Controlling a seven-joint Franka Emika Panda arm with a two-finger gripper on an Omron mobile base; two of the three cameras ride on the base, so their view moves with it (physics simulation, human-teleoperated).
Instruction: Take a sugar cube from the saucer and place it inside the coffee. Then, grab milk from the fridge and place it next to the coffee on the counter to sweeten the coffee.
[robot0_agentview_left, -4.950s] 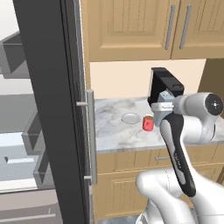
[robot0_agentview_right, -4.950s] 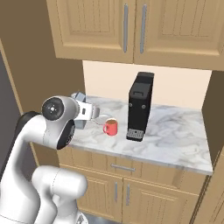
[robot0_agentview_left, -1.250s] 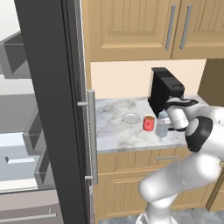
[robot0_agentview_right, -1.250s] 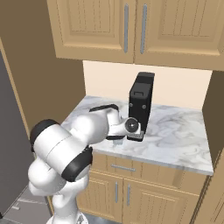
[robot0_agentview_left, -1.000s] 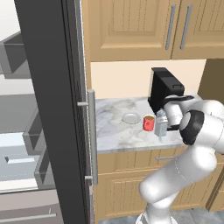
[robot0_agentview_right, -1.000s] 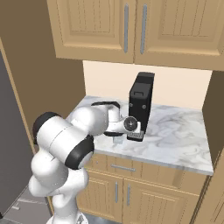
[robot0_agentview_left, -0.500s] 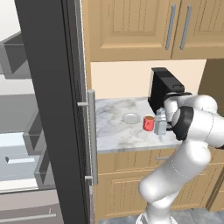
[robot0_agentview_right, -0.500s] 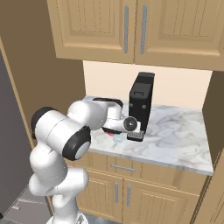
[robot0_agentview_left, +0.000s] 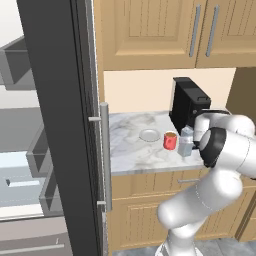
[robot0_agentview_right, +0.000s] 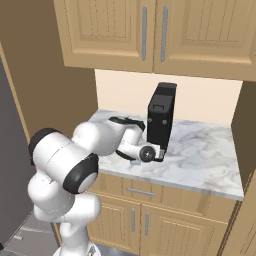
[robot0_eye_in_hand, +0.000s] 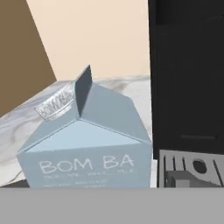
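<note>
On the marble bench (robot0_agentview_left: 131, 150), upright: milk carton (robot0_agentview_left: 186, 141), blue-grey with a peaked top, just beside the red coffee mug (robot0_agentview_left: 170, 141) at its 3 o'clock in the left base view. At 9 o'clock of the mug, a little apart, the pale saucer (robot0_agentview_left: 149, 135). Behind the carton, toward 12 o'clock, the black coffee machine (robot0_agentview_left: 189, 104) against the wall. At 3 o'clock of the carton, close against it, the white arm's wrist; pincer itself hidden there behind the carton and the arm's own bulk, so cannot tell from the frames whether spread or pinching. Seen from the hand camera, the carton (robot0_eye_in_hand: 86, 142) large and near at 7 o'clock, "BOM BA" printed on its face, peaked ridge and cap up top, the coffee machine (robot0_eye_in_hand: 188, 74) dark at 2 o'clock, its grey drip grate (robot0_eye_in_hand: 191, 174) at 4 o'clock. From the right base camera, the arm curled low over the bench (robot0_agentview_right: 205, 162) in front of the coffee machine (robot0_agentview_right: 161, 122), mug and carton covered by it. At 9 o'clock in the left base view, the fridge (robot0_agentview_left: 60, 125) standing open, its dark door edge and long silver handle toward the camera, grey shelves inside.
</note>
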